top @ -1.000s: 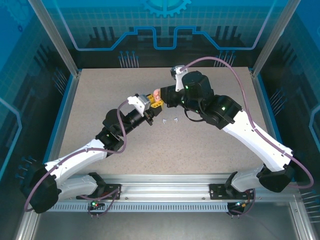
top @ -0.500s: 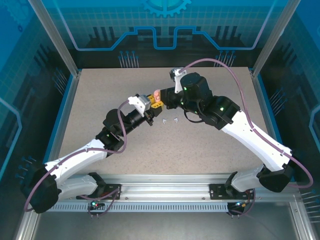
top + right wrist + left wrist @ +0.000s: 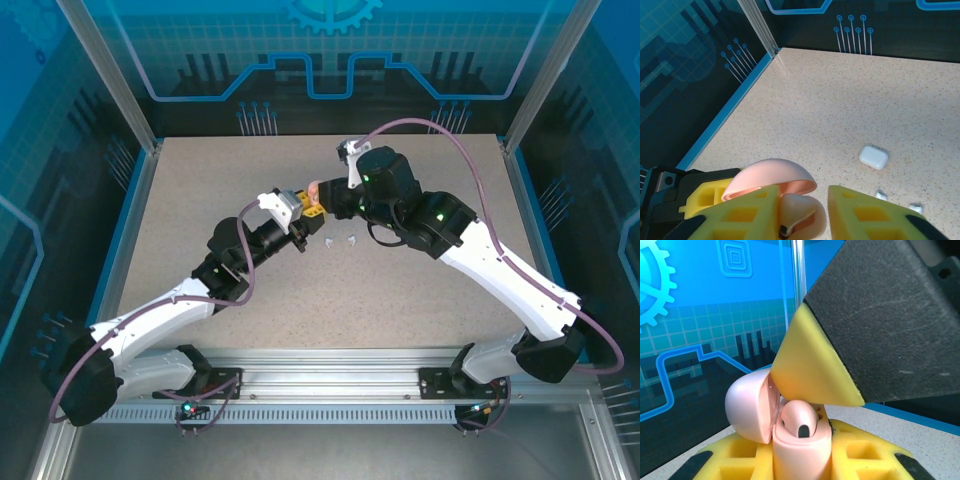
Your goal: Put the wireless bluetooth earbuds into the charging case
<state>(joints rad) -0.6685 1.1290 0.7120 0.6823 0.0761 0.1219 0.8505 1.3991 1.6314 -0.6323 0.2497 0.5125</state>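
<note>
Seemingly, the right tool (image 3: 802, 197) straddles a pink earbud (image 3: 797, 209), grip unclear; the left tool (image 3: 801, 462) clamps the half-hidden case (image 3: 747, 407).

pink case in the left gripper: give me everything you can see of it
The pink case is glossy, smooth plastic, rounded. Its domed lid is swung open on a side hinge. One pink earbud sits in the body, a dark oval on it showing. The case stands upright, clamped between the left gripper's yellow fingers. A yellow fingertip of the right gripper hangs at its opening; contact unclear.
</note>
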